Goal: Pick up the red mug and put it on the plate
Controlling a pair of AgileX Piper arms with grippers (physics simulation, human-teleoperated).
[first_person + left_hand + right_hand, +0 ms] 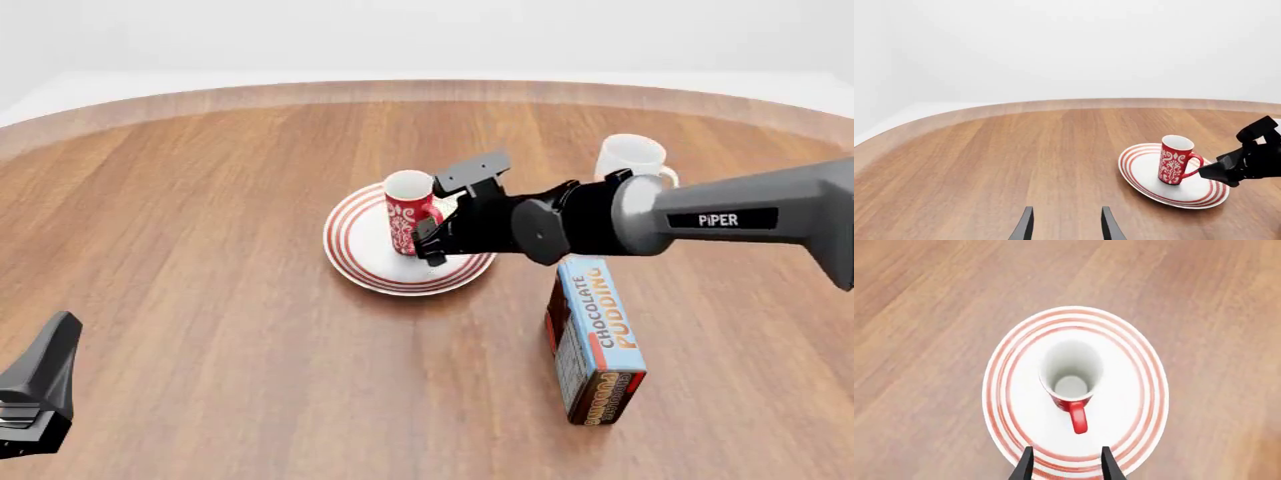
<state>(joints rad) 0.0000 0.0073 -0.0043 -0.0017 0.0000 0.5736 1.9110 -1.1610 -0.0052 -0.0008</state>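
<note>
Tabletop (200,300): wood grain, smooth satin finish. Red mug (407,212) and plate (360,262): glazed ceramic look, smooth. White mug (630,157): same glaze. Pudding box (597,340): printed cardboard. Right hand (447,220): matt black plastic.

The red mug (407,212), tall and narrow with a white ornamental pattern and white inside, stands upright on the plate (358,252), near its middle, its red loop handle (1079,423) free. The plate, round and white with concentric red rings, lies flat on the wooden table.
</note>
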